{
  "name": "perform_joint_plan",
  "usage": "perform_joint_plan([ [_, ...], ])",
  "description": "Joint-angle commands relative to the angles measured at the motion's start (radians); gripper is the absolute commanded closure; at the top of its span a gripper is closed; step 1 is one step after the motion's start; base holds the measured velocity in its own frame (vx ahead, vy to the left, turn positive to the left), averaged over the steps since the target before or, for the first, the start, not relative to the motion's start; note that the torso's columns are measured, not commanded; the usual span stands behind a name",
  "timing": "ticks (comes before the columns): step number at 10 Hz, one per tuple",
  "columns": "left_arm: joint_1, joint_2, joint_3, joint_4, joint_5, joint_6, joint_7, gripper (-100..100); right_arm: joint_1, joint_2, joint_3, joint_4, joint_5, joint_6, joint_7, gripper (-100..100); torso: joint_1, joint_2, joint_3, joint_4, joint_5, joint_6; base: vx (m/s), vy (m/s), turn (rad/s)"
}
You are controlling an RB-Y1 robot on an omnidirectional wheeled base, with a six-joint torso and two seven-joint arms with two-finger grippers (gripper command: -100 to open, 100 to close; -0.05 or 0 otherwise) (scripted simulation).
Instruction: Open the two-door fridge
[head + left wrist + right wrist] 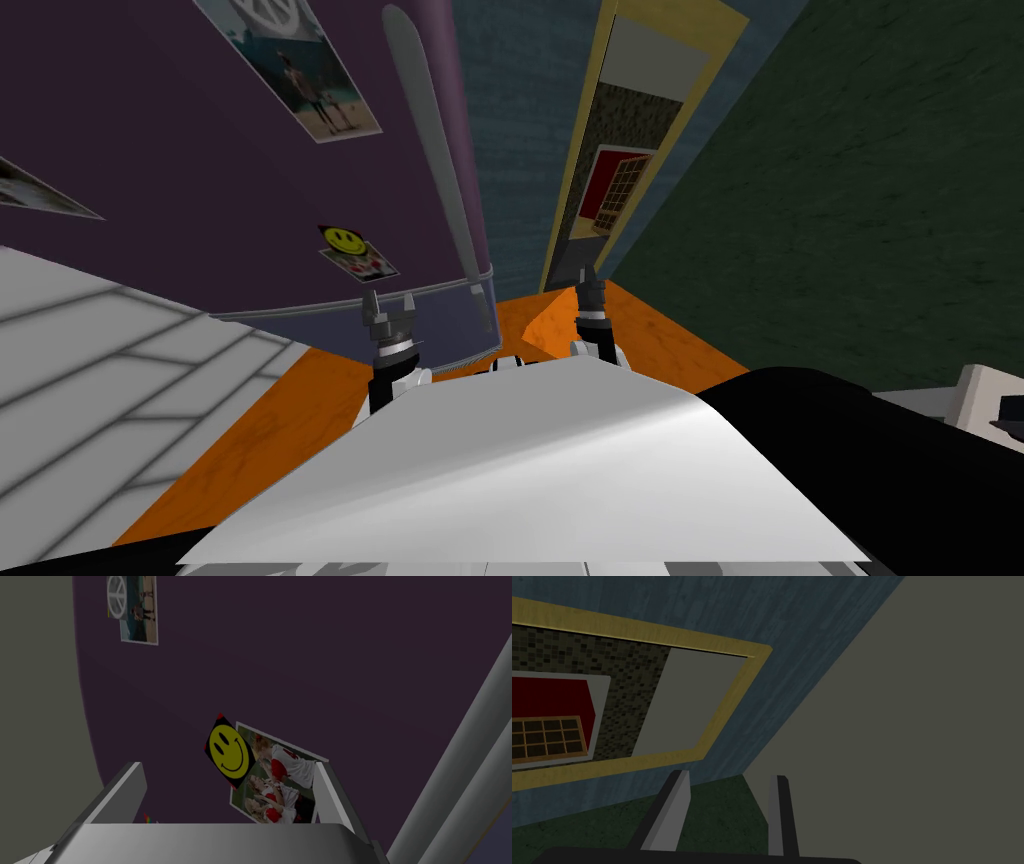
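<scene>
The robot stands close to the fridge (200,180), a tall dark purple front covered with pictures. The long grey handle (440,170) runs up the edge of the door nearest the blue wall.

The left gripper (388,312) is raised low in front of the door with its fingers spread wide and nothing between them. It points at the flat panel near the smiley sticker (229,751) and the photo (280,781) tucked beside it, not at the handle. In the left wrist view the handle rises as a grey bar off to one side, beyond the finger nearest the photo.

The right gripper (588,280) hangs over the orange floor (660,340), past the fridge's edge. Its fingers are closer together and also hold nothing.

The step in hand looks like the reach for the handle, so the left arm seems the natural one to use. It should slide sideways toward the right arm until the bar sits squarely between the spread fingers. It should then go in far enough that both blades pass the bar before they close. A grip on the lower stretch of the handle looks easiest from this height. The pull should follow the door's arc, not a straight line, or the thin fingers may slip off. Whether there is room behind the bar for a finger cannot be told from here.
</scene>
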Motion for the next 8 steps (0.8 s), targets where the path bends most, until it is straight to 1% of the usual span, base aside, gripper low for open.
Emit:
perform_joint_plan([
  [1, -0.009, -0.005, 0.002, 0.051, 0.011, -0.017, 0.006, -100, 0.000, 0.000, 0.000, 0.000, 0.000, 0.000, 0.000, 0, 0.002, 0.000, 0.000, 0.000, 0.000, 0.000, 0.073, -0.156, 0.020],
  [2, -0.012, -0.007, 0.002, 0.069, 0.015, -0.023, 0.008, -100, 0.000, 0.000, 0.000, 0.000, 0.000, 0.000, 0.000, 0, 0.004, 0.002, 0.001, 0.000, 0.001, 0.000, 0.055, -0.168, 0.013],
  [6, -0.027, -0.020, 0.004, 0.143, 0.031, -0.046, 0.016, -100, 0.000, 0.000, 0.000, 0.000, 0.000, 0.000, 0.000, 0, 0.002, 0.001, 0.000, 0.000, 0.000, 0.000, 0.067, -0.167, 0.021],
  [7, -0.031, -0.025, 0.004, 0.161, 0.035, -0.052, 0.018, -100, 0.000, 0.000, 0.000, 0.000, 0.000, 0.000, 0.000, 0, 0.001, 0.001, 0.000, 0.000, 0.000, 0.000, 0.067, -0.168, 0.024],
  [8, -0.038, -0.041, 0.005, 0.195, 0.042, -0.063, 0.022, -100, 0.000, 0.000, 0.000, 0.000, 0.000, 0.000, 0.000, 0, 0.001, 0.002, 0.001, 0.000, 0.000, 0.000, 0.076, -0.199, 0.031],
])
